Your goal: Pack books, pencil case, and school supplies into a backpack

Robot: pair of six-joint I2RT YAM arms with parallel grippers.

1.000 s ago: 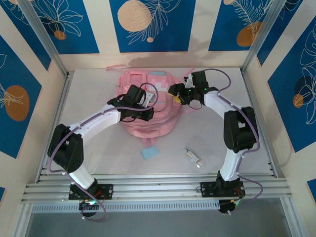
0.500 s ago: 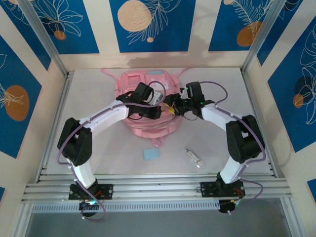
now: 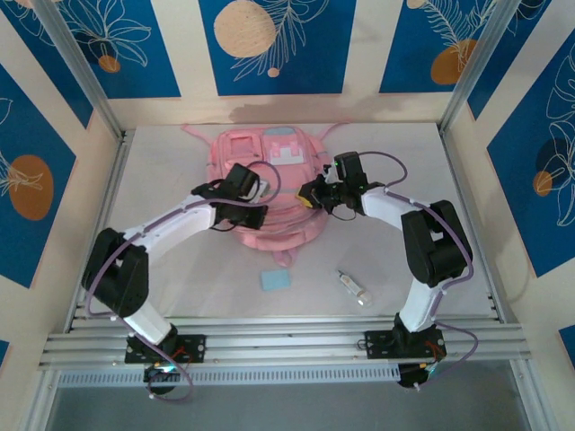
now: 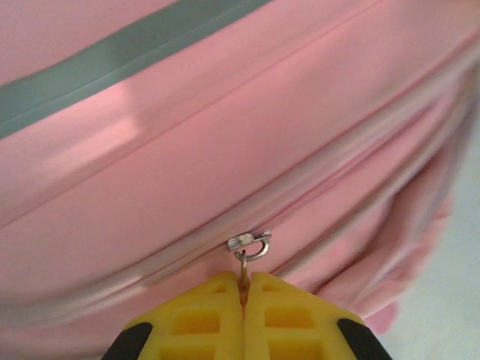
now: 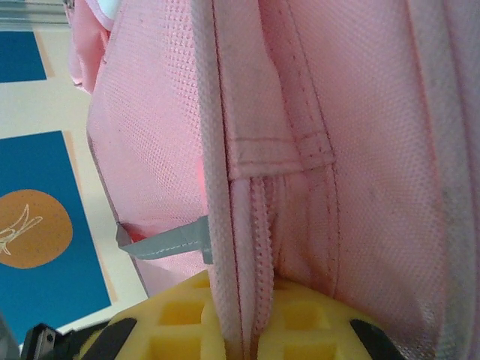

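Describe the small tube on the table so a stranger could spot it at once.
Start at the large soft pink backpack in the middle of the white table. Nearer the arm bases lie two small things. The slim whitish tube is the right-hand one, lying aslant, unlike the flat light blue square pad.

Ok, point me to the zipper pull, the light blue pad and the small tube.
zipper pull (image 4: pixel 250 244), left wrist view, on its metal loop.
light blue pad (image 3: pixel 274 280), top external view, middle of its face.
small tube (image 3: pixel 353 288), top external view, middle of its body.
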